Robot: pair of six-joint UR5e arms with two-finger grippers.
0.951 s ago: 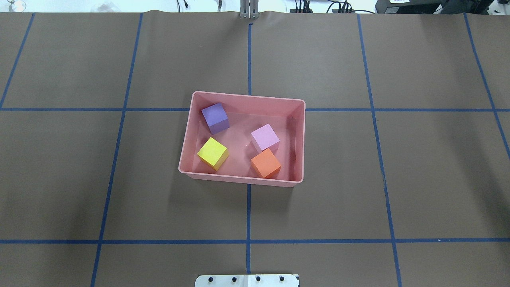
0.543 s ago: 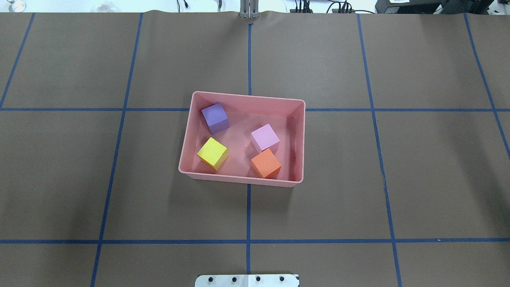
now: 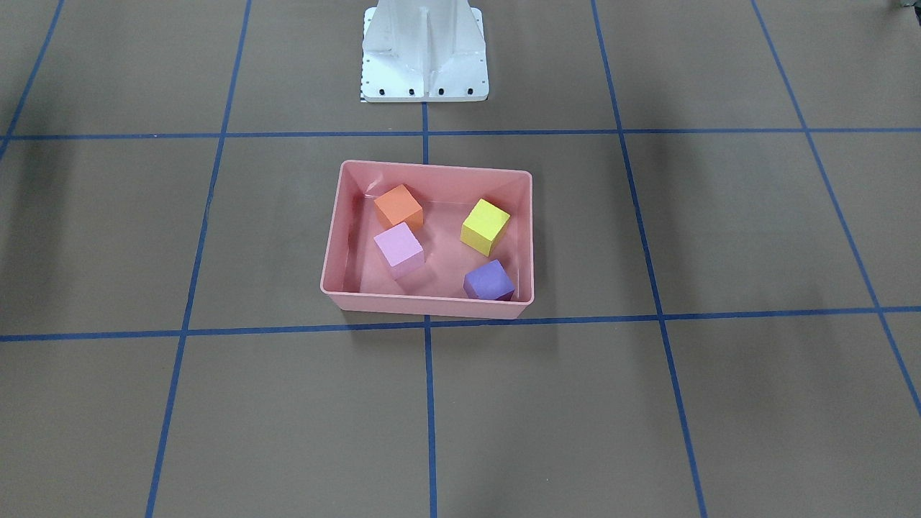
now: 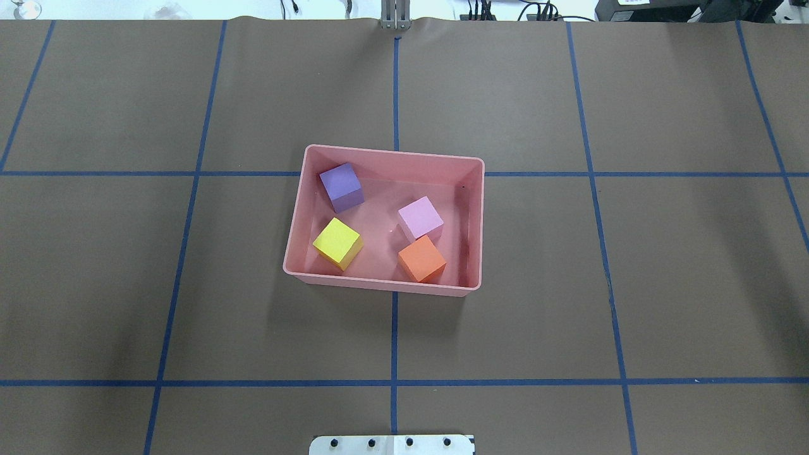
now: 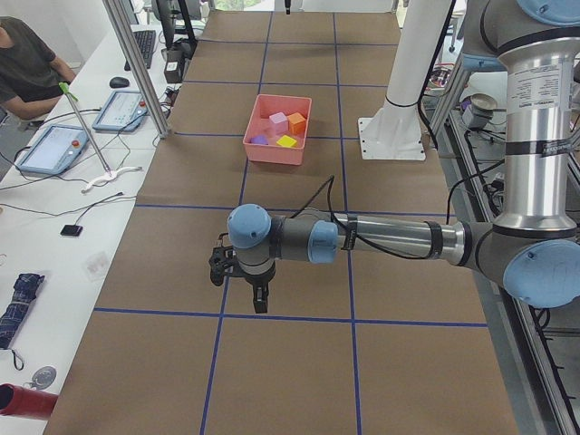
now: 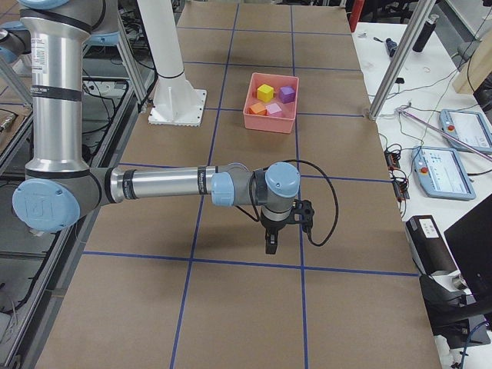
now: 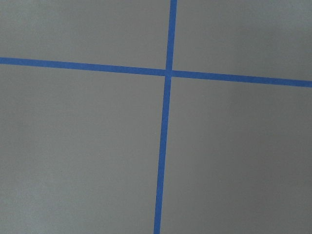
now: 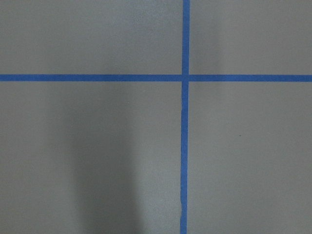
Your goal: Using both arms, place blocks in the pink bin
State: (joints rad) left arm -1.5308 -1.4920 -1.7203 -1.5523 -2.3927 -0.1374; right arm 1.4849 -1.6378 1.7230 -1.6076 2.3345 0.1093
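Brown paper-covered table (image 4: 569,284), gridded with blue tape lines (image 7: 165,73). Across the last second of the overhead view nothing on it has shifted.

My left arm (image 5: 390,240) lies stretched low over bare table at the end on my left, well apart from the work. My right arm (image 6: 161,184) does the same at the opposite end. Neither reaches into the overhead or front views.

White metal pedestal base (image 3: 424,50): at 6 o'clock in the overhead view, near the bin.

Shallow rectangular salmon-pink plastic bin (image 4: 379,284): sits at table centre, astride the middle tape line, unmoved.

Left gripper (image 5: 256,299) and right gripper (image 6: 270,244): both point down over the table. They show only in the side views, so I cannot tell how their jaws stand. Each wrist camera shows only a tape crossing, with no block in sight.

Blocks, all four on the bin floor, placed by the overhead view:
- purple foam cube (image 4: 341,186), 11 o'clock corner
- yellow foam cube (image 4: 337,242), 8 o'clock, near the wall
- light pink-lilac foam cube (image 4: 420,217), 3 o'clock of centre
- orange foam cube (image 4: 421,258), 5 o'clock, just beside the lilac one; I cannot tell whether they touch

Judgement: no cube is left on the table, the scene is static and both arms are clear. I read the placing as done, with nothing left to pick.
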